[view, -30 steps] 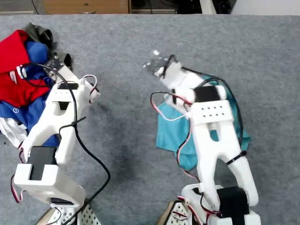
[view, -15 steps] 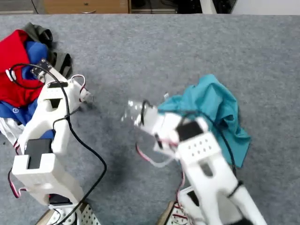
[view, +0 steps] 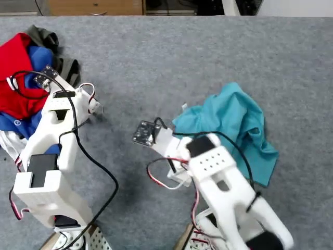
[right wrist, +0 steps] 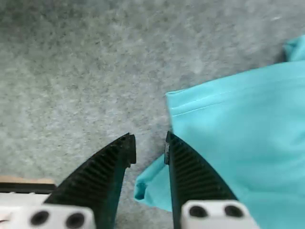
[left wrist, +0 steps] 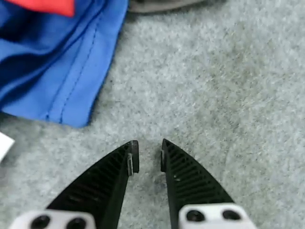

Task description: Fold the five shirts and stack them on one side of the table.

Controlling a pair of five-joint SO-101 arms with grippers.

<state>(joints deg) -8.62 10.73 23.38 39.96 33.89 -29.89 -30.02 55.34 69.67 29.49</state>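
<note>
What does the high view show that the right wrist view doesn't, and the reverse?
High view adds: the shirt pile, red and blue, at the table's left edge, with the left arm beside it. Right wrist view adds: the right gripper, fingers slightly apart and empty, at the teal shirt's edge. Both: the teal shirt, crumpled, on the grey table.

Mottled grey table. Teal shirt on the right; red shirt, blue shirt and white shirt heaped far left. Left claw and right claw black.
</note>
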